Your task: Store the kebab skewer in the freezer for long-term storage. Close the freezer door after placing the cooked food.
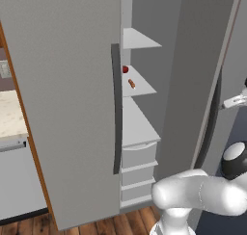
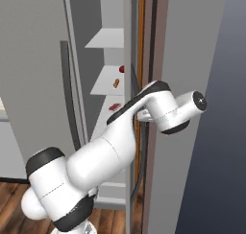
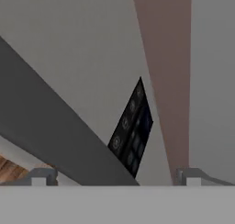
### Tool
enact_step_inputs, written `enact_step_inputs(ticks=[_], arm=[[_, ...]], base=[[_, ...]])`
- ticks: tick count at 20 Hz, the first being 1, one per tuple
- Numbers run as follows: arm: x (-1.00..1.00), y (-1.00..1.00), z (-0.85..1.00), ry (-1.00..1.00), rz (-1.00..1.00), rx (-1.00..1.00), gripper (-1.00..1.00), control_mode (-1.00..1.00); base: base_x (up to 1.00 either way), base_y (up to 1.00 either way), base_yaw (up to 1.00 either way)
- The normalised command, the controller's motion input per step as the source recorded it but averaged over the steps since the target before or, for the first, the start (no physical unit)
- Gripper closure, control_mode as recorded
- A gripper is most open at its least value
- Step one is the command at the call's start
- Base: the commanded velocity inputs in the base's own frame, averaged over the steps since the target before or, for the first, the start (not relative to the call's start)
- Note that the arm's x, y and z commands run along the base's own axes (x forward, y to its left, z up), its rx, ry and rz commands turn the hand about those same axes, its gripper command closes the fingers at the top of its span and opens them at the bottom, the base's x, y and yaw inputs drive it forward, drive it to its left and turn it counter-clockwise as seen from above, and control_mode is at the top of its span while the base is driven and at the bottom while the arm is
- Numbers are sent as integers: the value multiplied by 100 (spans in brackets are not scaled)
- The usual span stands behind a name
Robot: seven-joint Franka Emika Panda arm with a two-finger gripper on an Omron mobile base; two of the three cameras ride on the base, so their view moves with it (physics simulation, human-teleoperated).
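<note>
The kebab skewer lies on a white freezer shelf beside a red item. The pincer gapes wide and empty by the freezer door; a glancing push could slip off, leaving it ajar.

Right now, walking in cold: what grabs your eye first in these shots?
The tall grey freezer door stands swung open in the left base view, baring white shelves. On a middle shelf lies the orange-brown kebab skewer, beside a small red round item. In the right base view the white arm bends across the opening toward the freezer's right side; the hand view shows the open gripper facing a black buttoned panel.
</note>
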Motion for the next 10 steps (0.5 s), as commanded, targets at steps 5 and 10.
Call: enact_step_inputs(ticks=[5, 10], arm=[[29, -1, -6, -4, 6, 0, -100, -100], [5, 9, -9, -5, 4, 0, -100, -100]], base=[[0, 0, 0], [0, 0, 0]])
